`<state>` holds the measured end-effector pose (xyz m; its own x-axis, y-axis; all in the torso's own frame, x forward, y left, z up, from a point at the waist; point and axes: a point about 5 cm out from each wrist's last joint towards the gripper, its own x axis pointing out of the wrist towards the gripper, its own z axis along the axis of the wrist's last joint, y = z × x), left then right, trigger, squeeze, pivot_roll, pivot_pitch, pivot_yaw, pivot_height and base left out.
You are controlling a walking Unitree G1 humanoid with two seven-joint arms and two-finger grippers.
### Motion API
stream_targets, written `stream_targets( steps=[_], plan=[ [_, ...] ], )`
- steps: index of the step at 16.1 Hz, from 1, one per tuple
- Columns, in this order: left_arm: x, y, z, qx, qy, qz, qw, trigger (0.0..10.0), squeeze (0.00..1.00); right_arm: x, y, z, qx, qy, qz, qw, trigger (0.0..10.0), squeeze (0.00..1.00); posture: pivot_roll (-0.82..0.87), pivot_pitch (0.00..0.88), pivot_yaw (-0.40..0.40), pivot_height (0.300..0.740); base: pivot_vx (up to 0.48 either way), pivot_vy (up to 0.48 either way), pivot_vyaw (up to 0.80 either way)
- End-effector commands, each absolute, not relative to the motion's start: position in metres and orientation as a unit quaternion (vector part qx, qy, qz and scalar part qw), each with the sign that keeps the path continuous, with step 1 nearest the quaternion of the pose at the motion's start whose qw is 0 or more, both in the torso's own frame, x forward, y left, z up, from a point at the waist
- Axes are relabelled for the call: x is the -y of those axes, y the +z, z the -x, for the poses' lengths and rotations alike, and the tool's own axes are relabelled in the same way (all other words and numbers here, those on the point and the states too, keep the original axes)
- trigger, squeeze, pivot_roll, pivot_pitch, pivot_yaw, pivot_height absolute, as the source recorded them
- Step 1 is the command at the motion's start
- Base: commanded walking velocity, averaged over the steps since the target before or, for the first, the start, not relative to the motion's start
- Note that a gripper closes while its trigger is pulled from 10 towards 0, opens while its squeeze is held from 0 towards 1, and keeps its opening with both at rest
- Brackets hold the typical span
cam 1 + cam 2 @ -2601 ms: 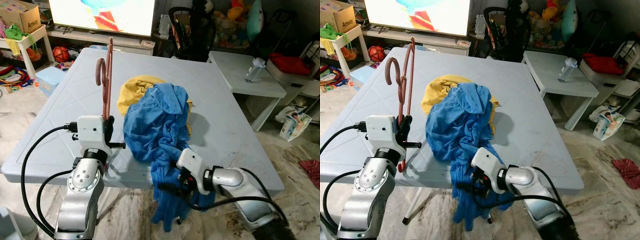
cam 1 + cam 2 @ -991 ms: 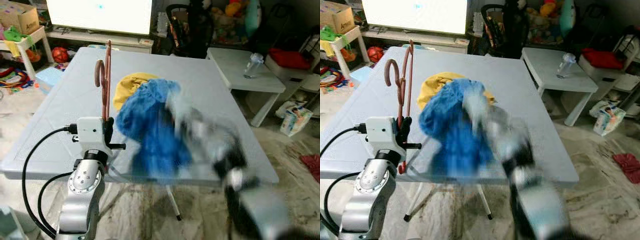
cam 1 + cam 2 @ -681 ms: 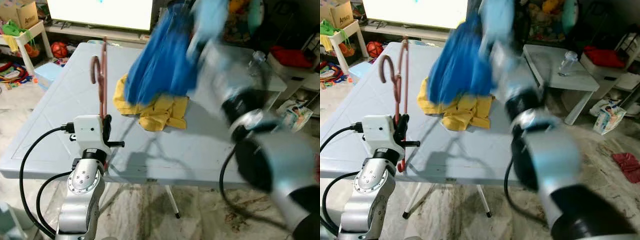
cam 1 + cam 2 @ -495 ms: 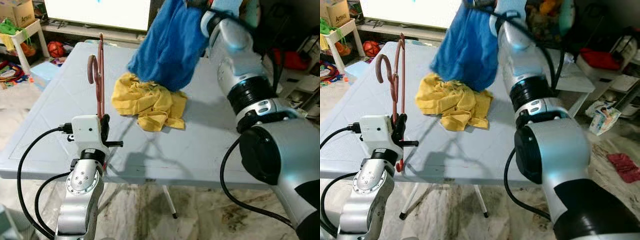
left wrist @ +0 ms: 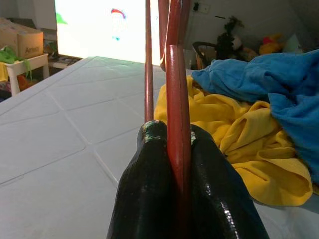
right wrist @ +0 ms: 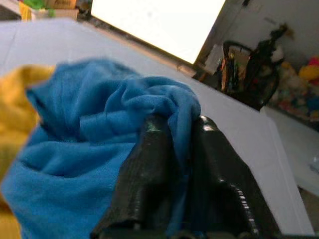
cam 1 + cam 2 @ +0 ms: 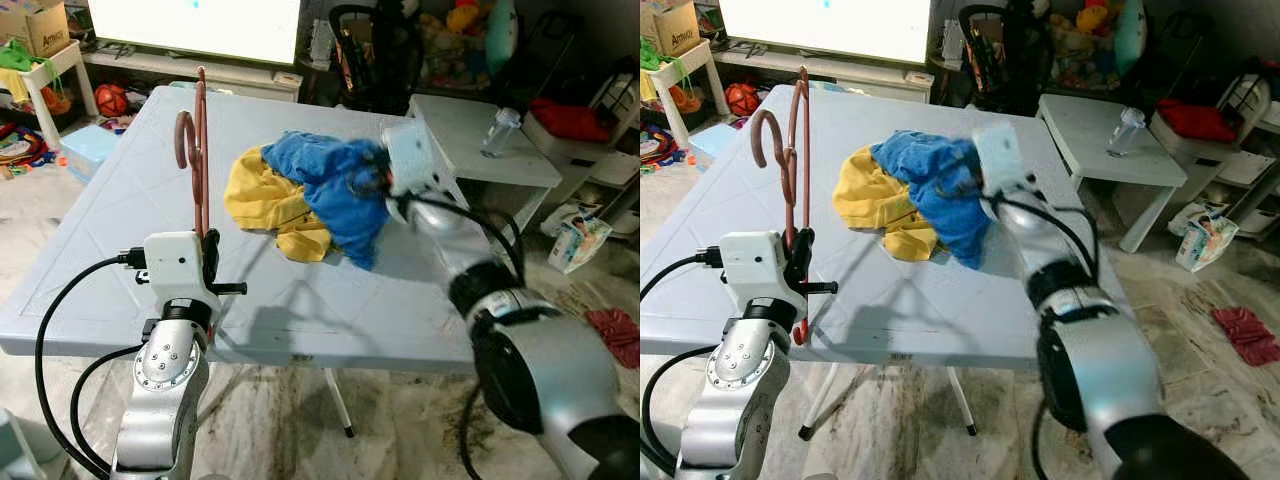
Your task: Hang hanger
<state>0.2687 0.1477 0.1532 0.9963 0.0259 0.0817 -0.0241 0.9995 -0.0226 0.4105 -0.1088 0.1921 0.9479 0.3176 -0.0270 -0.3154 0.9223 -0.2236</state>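
Note:
A reddish-brown hanger [image 7: 197,150] stands upright at the near left edge of the pale grey table [image 7: 150,240], hook at the top. My left gripper [image 5: 174,149] is shut on the hanger's [image 5: 175,84] lower part. A blue garment [image 7: 335,190] lies in a heap mid-table, partly over a yellow garment [image 7: 262,200]. My right gripper [image 6: 182,134] is shut on a fold of the blue garment [image 6: 99,129], low over the table at the heap's right side [image 7: 985,180].
A bright TV screen [image 7: 190,25] stands beyond the table's far edge. A small white side table [image 7: 480,140] with a bottle [image 7: 500,130] is at the right. Toys and boxes [image 7: 40,60] clutter the floor at far left. A red cloth [image 7: 615,335] lies on the floor at right.
My right arm swung the blue garment high above the table, then brought it down onto the yellow garment mid-table. The left gripper and hanger stayed put.

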Motion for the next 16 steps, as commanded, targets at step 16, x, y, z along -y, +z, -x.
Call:
stream_targets(
  steps=[16],
  plan=[
    [-0.144,0.14,-0.259,0.008,-0.037,0.018,0.999,10.0,0.0,0.188,0.182,-0.38,0.055,0.085,0.064,0.993,10.0,1.0,0.12,0.0,-0.104,0.74,0.0,0.0,0.0]
  ],
)
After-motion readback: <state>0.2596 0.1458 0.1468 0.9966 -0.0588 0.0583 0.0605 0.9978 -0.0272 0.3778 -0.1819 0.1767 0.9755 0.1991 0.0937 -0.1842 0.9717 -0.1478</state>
